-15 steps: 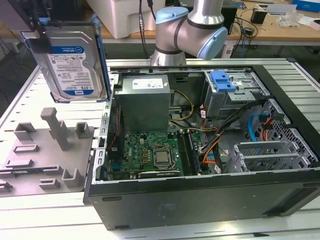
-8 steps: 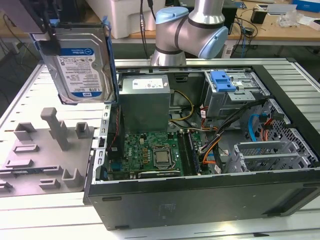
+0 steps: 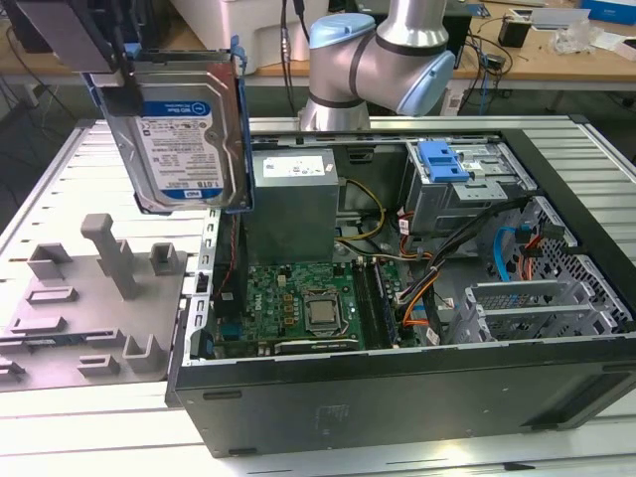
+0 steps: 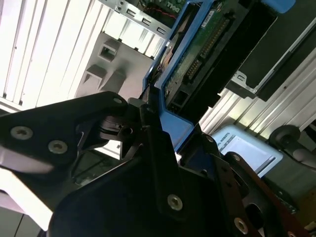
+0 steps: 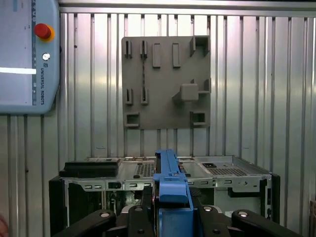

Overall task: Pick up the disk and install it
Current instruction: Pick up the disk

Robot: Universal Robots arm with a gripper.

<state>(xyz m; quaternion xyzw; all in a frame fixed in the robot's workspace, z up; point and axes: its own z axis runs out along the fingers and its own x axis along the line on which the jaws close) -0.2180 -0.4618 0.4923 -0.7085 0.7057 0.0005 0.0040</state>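
The arm [image 3: 383, 75] is built of smooth grey, rounded joint housings closed by pale blue round caps [image 3: 336, 28], with a brushed silver tube [image 3: 415, 18] joined to the uppermost housing. In the second wrist view the gripper [image 4: 157, 118] is matte black throughout, made of flat angular plates and linkage bars with rounded ends that overlap like scissor links. Small silver round-headed screws [image 4: 22, 132] sit at the pivots and plate corners, and one bar [image 4: 269, 197] close to the camera carries a reddish-brown sheen.
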